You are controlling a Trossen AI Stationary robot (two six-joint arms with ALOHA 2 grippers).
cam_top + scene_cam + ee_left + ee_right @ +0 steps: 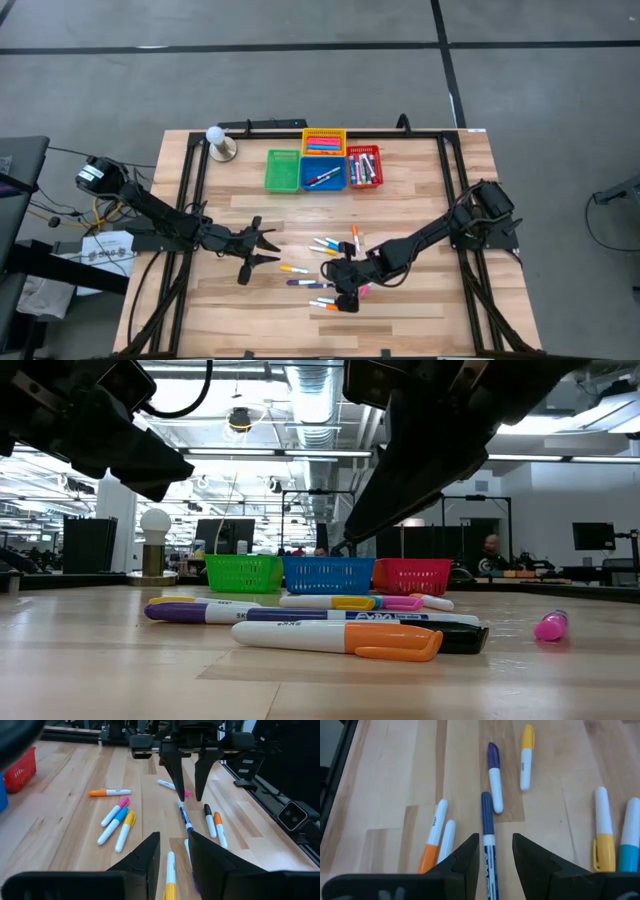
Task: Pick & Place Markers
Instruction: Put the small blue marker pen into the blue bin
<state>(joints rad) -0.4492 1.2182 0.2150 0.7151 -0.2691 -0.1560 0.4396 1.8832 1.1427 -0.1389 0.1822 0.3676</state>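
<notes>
A: We note the markers (322, 272), short thin plastic pens with smooth white or coloured barrels and bright caps, lying scattered flat on the pale wooden slat table (420, 190), in its near middle part.

B: We see the right gripper (344, 297) low over that scatter. Its two dark wedge-shaped fingers (465, 857) stand partly apart, astride a dark blue marker (487, 845) that lies between them; we cannot tell whether they touch it.

A: The left gripper (262, 245) hangs just beside the scatter, toward the left edge. Its jaws are parted and hold nothing; a yellow-capped marker (171, 877) lies on the boards below the gap.

B: Bare boards lie open between the scatter and the far row of square lattice-walled plastic baskets: green (282, 170), blue (322, 175), red (364, 167), with a yellow one (324, 141) behind. Some already hold markers.

A: A white bulb on a round base (219, 143) stands near the far left corner. Dark rails frame the table, and a grey floor surrounds it.
</notes>
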